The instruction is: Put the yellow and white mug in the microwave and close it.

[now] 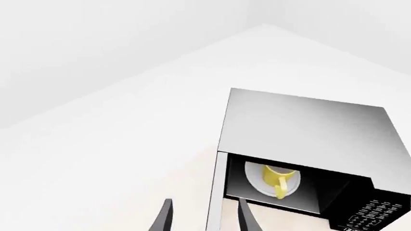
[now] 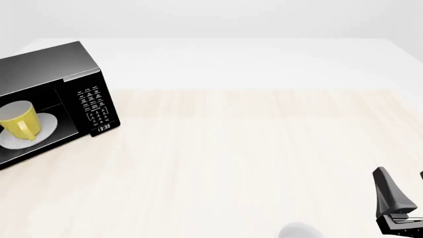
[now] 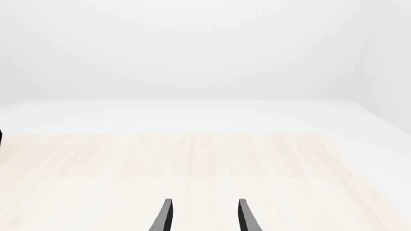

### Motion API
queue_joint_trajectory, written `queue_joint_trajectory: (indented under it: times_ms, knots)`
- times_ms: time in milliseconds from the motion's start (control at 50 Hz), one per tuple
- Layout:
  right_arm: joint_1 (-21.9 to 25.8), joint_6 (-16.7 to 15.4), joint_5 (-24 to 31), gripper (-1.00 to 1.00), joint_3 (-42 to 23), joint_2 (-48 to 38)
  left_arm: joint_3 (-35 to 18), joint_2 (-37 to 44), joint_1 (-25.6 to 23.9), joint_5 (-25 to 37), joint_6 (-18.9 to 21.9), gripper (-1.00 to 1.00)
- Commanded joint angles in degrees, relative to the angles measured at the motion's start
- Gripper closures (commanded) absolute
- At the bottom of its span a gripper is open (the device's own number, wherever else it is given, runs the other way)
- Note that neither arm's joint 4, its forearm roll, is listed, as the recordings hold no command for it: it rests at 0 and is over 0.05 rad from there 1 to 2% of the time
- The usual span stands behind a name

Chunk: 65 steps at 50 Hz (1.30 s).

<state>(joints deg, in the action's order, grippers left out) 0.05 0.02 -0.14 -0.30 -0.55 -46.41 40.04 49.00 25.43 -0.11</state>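
Observation:
The yellow and white mug [image 2: 19, 121] stands on the white turntable plate [image 2: 41, 130] inside the black microwave [image 2: 46, 62] at the table's far left. In the left wrist view the mug [image 1: 276, 179] shows through the open front of the microwave [image 1: 301, 125], seen from above. The microwave door [image 1: 217, 192] is swung open and appears edge-on, in line with the gap between my left fingers. My left gripper [image 1: 204, 219] is open and holds nothing; it is outside the front view. My right gripper [image 2: 404, 187] hovers open and empty at the near right, far from the microwave.
The keypad and clock display [image 2: 94, 106] face the table's middle. The rim of a plain white rounded vessel [image 2: 298, 231] peeks in at the near edge, left of the right gripper. In the right wrist view, light wood table [image 3: 192, 159] stretches ahead of the right gripper [image 3: 204, 219].

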Motion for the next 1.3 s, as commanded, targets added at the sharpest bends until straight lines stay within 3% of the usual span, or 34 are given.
queue_joint_trajectory:
  times_ms: [20, 300, 600, 980, 1300]
  knots:
    - [0.0, 0.0, 0.0, -1.00, 0.1, 0.1, 0.4, 3.4, 6.0, -2.1, -1.3, -1.00]
    - [0.0, 0.0, 0.0, -1.00, 0.1, 0.1, 0.2, 9.3, 12.2, -4.0, -1.8, -1.00]
    - [0.0, 0.0, 0.0, -1.00, 0.1, 0.1, 1.1, 14.9, 17.2, -6.6, 0.5, -1.00]
    - [0.0, 0.0, 0.0, -1.00, 0.1, 0.1, 1.8, 21.2, 20.3, -8.6, 2.2, -1.00]
    - [0.0, 0.0, 0.0, -1.00, 0.1, 0.1, 5.3, 25.3, 22.3, -13.4, 6.5, -1.00]
